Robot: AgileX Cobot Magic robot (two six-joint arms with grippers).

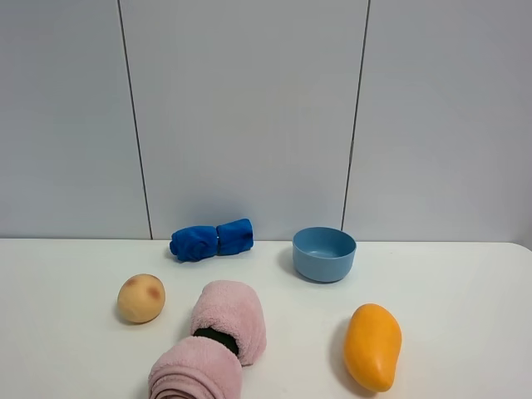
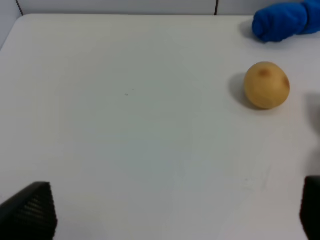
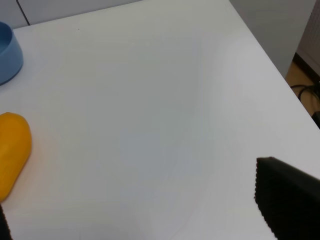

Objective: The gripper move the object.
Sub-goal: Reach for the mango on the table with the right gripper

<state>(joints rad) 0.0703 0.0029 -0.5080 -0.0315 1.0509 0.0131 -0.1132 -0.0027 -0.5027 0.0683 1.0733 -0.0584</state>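
The object, a smooth orange-yellow mango (image 1: 372, 345), lies on the white table at the front right, in front of the blue bowl (image 1: 323, 253). In the right wrist view the mango (image 3: 12, 152) lies beside one finger of my right gripper (image 3: 132, 195), which is open and empty above bare table. My left gripper (image 2: 175, 200) is also open and empty above bare table, with the tan peach (image 2: 266, 85) some way ahead of it. Neither gripper shows in the exterior view.
A tan peach with a reddish spot (image 1: 141, 298) sits at the left. A rolled blue cloth (image 1: 212, 239) lies at the back by the wall. One pink towel roll lies at the front middle. The table's edge (image 3: 280, 75) drops to the floor.
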